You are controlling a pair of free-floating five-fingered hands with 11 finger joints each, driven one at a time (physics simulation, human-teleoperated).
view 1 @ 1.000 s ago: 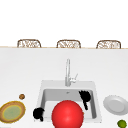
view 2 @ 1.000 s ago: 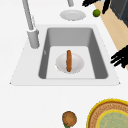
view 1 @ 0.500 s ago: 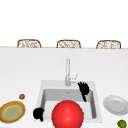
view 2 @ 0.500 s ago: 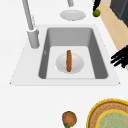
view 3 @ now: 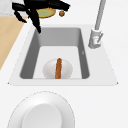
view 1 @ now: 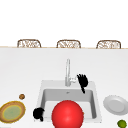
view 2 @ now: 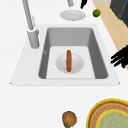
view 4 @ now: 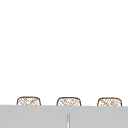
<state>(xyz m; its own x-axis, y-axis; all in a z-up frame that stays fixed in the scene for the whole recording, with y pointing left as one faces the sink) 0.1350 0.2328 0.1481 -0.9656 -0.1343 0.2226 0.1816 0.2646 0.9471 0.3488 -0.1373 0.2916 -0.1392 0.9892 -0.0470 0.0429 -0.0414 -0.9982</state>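
My right hand hovers open beside the faucet, fingers spread upward, over the back right of the sink. At the sink's front left corner my left hand hangs with relaxed fingers; from the left side the left hand sits past the sink's front rim. In the basin a brown sausage lies on a white dish. A big red ball covers the basin's front. The right side view has a hand above the sink's far front corner, one finger pointing down.
A white plate and a green lime lie on the counter right of the sink. Left of it are a yellow-rimmed brown plate and a small brown round thing. Three chair backs stand behind the counter.
My right hand has risen and moved back from over the basin toward the faucet. The left hand has stayed put.
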